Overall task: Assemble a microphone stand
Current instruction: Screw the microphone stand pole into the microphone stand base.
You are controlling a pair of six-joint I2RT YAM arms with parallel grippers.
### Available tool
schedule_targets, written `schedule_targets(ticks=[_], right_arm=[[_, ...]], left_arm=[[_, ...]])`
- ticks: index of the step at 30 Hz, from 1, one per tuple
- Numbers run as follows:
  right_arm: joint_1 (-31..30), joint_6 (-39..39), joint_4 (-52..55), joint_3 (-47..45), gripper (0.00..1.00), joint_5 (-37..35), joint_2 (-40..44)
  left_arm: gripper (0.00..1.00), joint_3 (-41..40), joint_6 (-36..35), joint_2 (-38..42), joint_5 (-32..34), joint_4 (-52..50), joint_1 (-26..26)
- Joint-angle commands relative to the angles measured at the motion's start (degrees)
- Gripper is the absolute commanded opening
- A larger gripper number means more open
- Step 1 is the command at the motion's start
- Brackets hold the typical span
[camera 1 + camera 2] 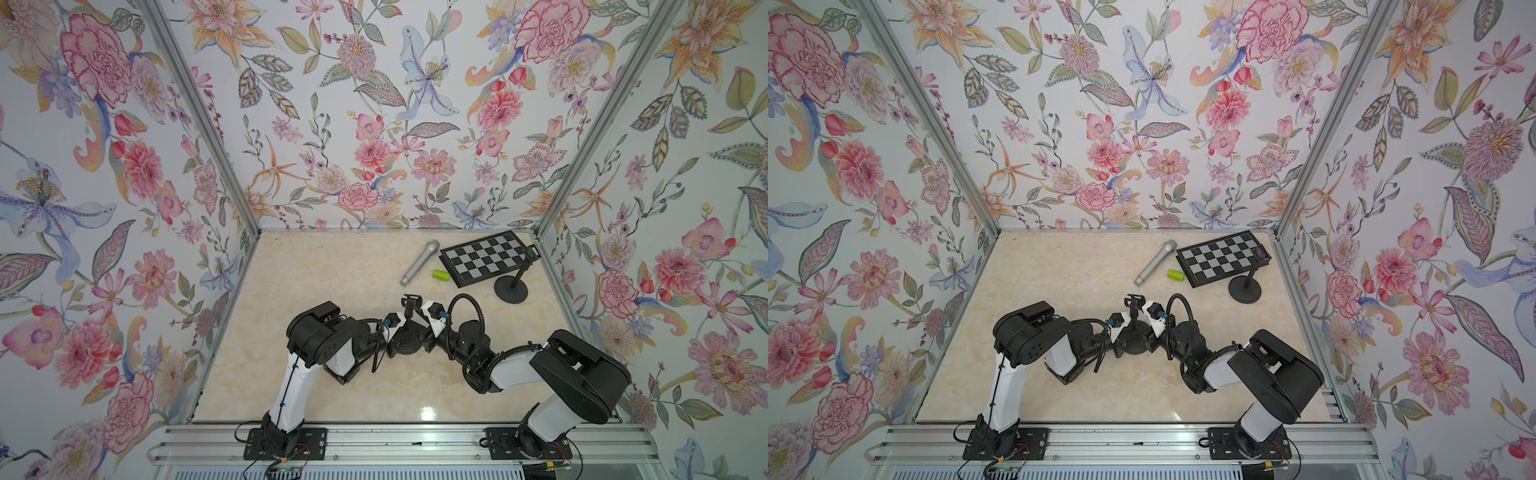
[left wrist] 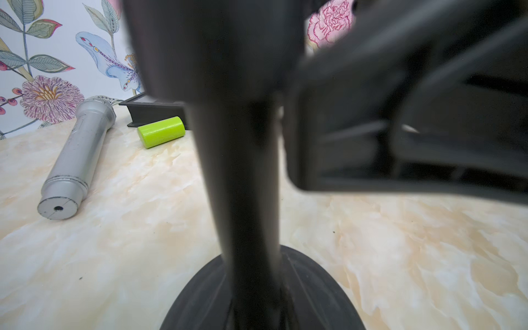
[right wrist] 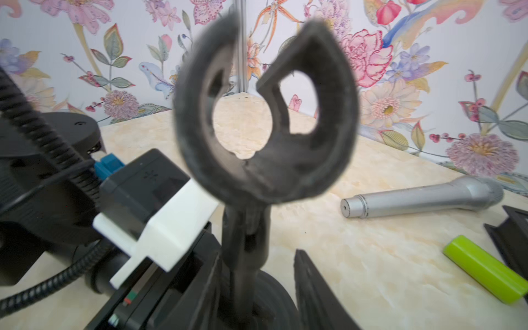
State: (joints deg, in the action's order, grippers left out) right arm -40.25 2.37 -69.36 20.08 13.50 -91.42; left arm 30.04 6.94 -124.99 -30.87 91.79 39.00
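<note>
Left gripper [image 1: 395,338] is closed tight, low on the pole of the microphone stand [image 1: 408,328] — in its wrist view that pole [image 2: 243,185] fills the middle of the shot, too near and blurred to show the fingers themselves. Right gripper [image 3: 257,254] faces the same pole from the opposite side. Its two fingers [image 3: 308,285] are parted with the pole between them, bare table showing between the pole and one finger, gripping nothing. In both top views the stand is upright on the marble-look table [image 1: 332,291], just below the centre of the frame, its clip [image 3: 285,177] open at the top. Up and to the right lie the silver microphone [image 1: 419,262] and a green cylinder [image 1: 441,274], beside a checkered board [image 1: 484,257] — and a second stand [image 1: 511,289] at the board's lower right corner.
</note>
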Motion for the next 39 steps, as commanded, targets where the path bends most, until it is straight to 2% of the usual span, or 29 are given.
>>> schedule_targets(ticks=[1,5,10,13,14,15,18,19,21,23,25,26,28,30,31,32,34,35,39], right_arm=[[5.0,3.8,3.6,1.0,0.50,24.7,2.9],[9.1,9.2,14.3,6.4,0.55,35.7,3.1],[11.9,9.0,15.6,11.6,0.52,43.6,-0.4],[12.0,8.1,15.7,14.0,0.39,42.5,-3.2],[12.0,7.1,15.3,14.6,0.30,41.1,-4.2],[12.0,5.7,14.9,14.8,0.26,39.4,-4.6],[11.0,1.5,9.1,12.7,0.04,32.6,-5.2],[10.2,-0.3,6.0,11.3,0.00,29.0,-5.4],[7.3,-4.3,0.6,8.1,0.00,17.0,-5.8],[-0.5,-9.7,-5.3,2.8,0.00,-9.5,-6.8],[-9.3,-10.5,-6.3,1.3,0.00,-32.5,-8.9],[-14.0,-9.6,-5.4,2.6,0.00,-41.3,-10.8],[-18.5,-6.9,-6.2,4.6,0.00,-48.6,-13.3],[-18.0,-5.3,-8.8,3.8,0.00,-42.9,-13.2],[-16.3,-4.6,-10.9,2.6,0.00,-35.3,-12.6],[-14.0,-3.7,-13.3,1.3,0.05,-25.3,-12.1],[-8.3,-3.3,-16.1,-0.1,0.28,-6.5,-11.0],[-5.0,-4.6,-16.2,0.0,0.35,1.8,-10.3],[5.1,-7.0,-13.0,2.5,0.49,23.0,-7.9]], left_arm=[[0.22,-1.4,-4.2,-2.3,1.3,13.6,-0.2],[0.21,-1.0,-4.2,-2.6,-0.8,13.7,-0.2],[0.21,-0.6,-3.9,-3.4,-2.0,13.7,-0.4],[0.21,-0.8,-4.3,-2.7,-0.8,13.7,-0.6],[0.22,-0.5,-3.6,-3.2,-1.0,13.7,-0.8],[0.22,-0.3,-2.9,-3.6,-1.2,13.7,-0.8],[0.26,-0.6,-2.9,-2.8,0.3,13.6,-0.7],[0.29,-0.6,-2.5,-2.7,2.1,13.7,-0.8],[0.30,0.0,-0.8,-3.4,3.9,13.7,-1.1],[0.33,0.4,-0.1,-3.4,4.4,13.7,-1.3],[0.34,0.1,-0.2,-2.9,6.1,13.7,-1.1],[0.33,0.3,0.5,-2.9,7.0,13.7,-1.3],[0.30,0.6,1.5,-3.6,6.8,13.7,-1.3],[0.27,0.6,1.0,-3.4,6.8,13.7,-1.1],[0.26,0.4,0.4,-3.1,7.0,13.7,-1.2],[0.26,0.2,0.2,-3.1,7.4,13.7,-1.2],[0.24,0.2,0.6,-3.6,6.1,13.8,-1.3],[0.23,0.0,0.0,-3.6,5.2,13.7,-1.0],[0.23,0.1,-1.6,-3.6,4.4,13.7,-0.7]])
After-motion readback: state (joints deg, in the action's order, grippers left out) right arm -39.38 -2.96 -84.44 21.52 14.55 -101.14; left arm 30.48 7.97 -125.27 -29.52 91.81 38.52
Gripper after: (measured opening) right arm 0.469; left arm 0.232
